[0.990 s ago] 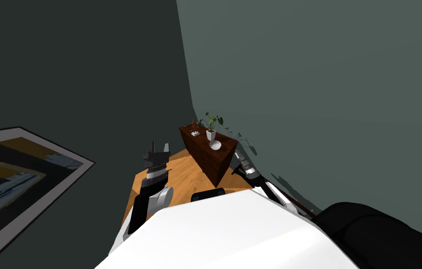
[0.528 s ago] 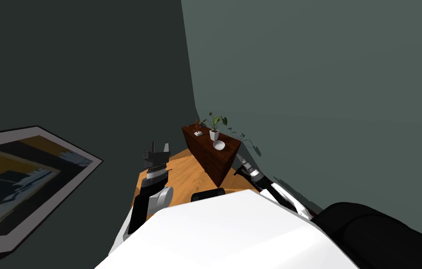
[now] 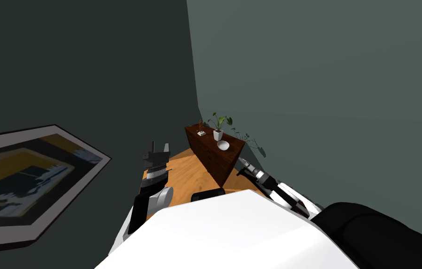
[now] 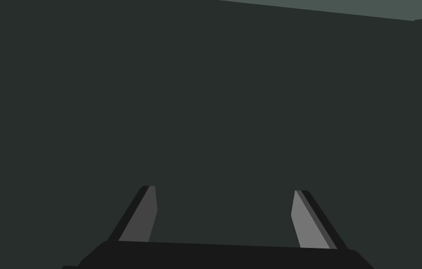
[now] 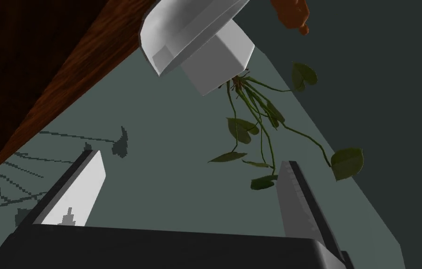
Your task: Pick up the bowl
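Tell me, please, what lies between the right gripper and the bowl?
Nothing: the right wrist view shows bare space from the open right gripper to the bowl near the dresser edge.

No writing, label, brand, number or sign can be read. The framed picture, well to the left of the dark wooden dresser, carries only yellow, blue and dark patches; the white bowl on the dresser is plain.
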You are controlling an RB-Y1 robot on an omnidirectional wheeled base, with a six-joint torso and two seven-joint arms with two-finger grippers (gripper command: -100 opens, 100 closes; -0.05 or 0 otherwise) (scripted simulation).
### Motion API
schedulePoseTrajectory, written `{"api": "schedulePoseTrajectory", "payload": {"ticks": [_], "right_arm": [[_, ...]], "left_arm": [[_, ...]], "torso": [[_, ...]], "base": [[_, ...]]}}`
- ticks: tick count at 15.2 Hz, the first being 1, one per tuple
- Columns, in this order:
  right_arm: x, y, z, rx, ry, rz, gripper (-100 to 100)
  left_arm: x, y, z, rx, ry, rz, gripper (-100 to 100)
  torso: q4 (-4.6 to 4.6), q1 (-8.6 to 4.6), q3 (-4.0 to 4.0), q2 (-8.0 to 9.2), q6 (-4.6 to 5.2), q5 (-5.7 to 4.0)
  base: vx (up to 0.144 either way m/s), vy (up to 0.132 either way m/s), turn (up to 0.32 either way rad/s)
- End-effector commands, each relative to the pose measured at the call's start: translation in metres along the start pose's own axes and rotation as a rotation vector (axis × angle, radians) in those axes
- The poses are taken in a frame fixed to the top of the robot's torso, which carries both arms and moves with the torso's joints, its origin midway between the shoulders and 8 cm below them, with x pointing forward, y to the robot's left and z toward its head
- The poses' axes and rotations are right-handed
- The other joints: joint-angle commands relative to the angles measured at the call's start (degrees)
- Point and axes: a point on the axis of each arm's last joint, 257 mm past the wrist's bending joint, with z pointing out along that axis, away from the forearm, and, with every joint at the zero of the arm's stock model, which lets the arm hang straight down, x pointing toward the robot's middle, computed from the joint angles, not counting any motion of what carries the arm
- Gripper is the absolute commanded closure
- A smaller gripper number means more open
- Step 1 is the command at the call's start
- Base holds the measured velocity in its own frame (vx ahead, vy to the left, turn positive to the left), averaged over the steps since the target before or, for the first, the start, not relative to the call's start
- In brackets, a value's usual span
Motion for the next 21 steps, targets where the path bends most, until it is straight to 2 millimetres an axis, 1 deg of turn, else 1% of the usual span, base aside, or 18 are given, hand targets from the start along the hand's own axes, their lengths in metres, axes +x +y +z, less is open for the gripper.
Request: {"api": "schedulePoseTrajectory", "payload": {"ticks": [1,3,4,6,7,9,10,12,13,15,16,18,19,21], "right_arm": [[0.003,-0.026,-0.015,0.053,0.054,-0.062,-100],[0.000,-0.027,-0.015,0.051,0.071,-0.081,-100],[0.002,-0.049,-0.027,0.098,0.110,-0.125,-100],[-0.002,-0.049,-0.027,0.095,0.129,-0.148,-100],[-0.002,-0.070,-0.041,0.142,0.166,-0.191,-100],[-0.007,-0.071,-0.041,0.139,0.187,-0.215,-100],[-0.009,-0.092,-0.056,0.184,0.226,-0.260,-100],[-0.013,-0.092,-0.055,0.181,0.244,-0.283,-100],[-0.016,-0.112,-0.071,0.225,0.282,-0.326,-100],[-0.022,-0.112,-0.070,0.222,0.301,-0.351,-100],[-0.027,-0.130,-0.086,0.265,0.341,-0.394,-100],[-0.033,-0.130,-0.085,0.261,0.359,-0.419,-100],[-0.039,-0.148,-0.101,0.302,0.400,-0.464,-100],[-0.045,-0.147,-0.100,0.298,0.415,-0.485,-100]], "left_arm": [[0.000,0.000,0.000,0.000,0.000,0.000,0],[0.000,0.000,0.000,0.000,0.000,0.000,0],[0.000,0.000,0.000,0.000,0.000,0.000,0],[0.000,0.000,0.000,0.000,0.000,0.000,0],[0.000,0.000,0.000,0.000,0.000,0.000,0],[0.000,0.000,0.000,0.000,0.000,0.000,0],[0.000,0.000,0.000,0.000,0.000,0.000,0],[0.000,0.000,0.000,0.000,0.000,0.000,0],[0.000,0.000,0.000,0.000,0.000,0.000,0],[0.000,0.000,0.000,0.000,0.000,0.000,0],[0.000,0.000,0.000,0.000,0.000,0.000,0],[0.000,0.000,0.000,0.000,0.000,0.000,0],[0.000,0.000,0.000,0.000,0.000,0.000,0],[0.000,0.000,0.000,0.000,0.000,0.000,0]], "torso": [[0.00,0.00,0.00,0.00,0.00,0.00],[-0.01,0.06,-0.02,-0.04,-0.01,0.01],[-0.01,0.01,-0.02,-0.03,0.00,0.01],[-0.01,0.08,-0.03,-0.05,-0.01,0.02],[-0.01,0.02,-0.02,-0.03,0.01,0.01],[-0.01,0.07,-0.04,-0.07,-0.01,0.02],[-0.01,0.03,-0.02,-0.04,0.00,0.01],[-0.02,0.10,-0.05,-0.09,-0.02,0.02],[-0.02,0.06,-0.04,-0.07,0.00,0.02],[-0.02,0.16,-0.05,-0.09,-0.01,0.03],[-0.01,0.10,-0.04,-0.06,0.00,0.04],[-0.02,0.08,-0.06,-0.10,-0.02,0.03],[-0.02,0.03,-0.05,-0.08,-0.01,0.01],[-0.03,0.10,-0.08,-0.14,-0.02,0.02]], "base": [[0.026,0.105,0.064],[0.026,0.099,0.038],[0.023,0.110,0.061],[0.025,0.100,0.047],[0.034,0.102,0.066],[0.028,0.103,0.044],[0.039,0.109,0.085],[0.035,0.108,0.044],[0.031,0.124,0.072],[0.035,0.116,0.053],[0.044,0.098,0.072],[0.040,0.095,0.048],[0.053,0.099,0.074],[0.049,0.106,0.052]]}}
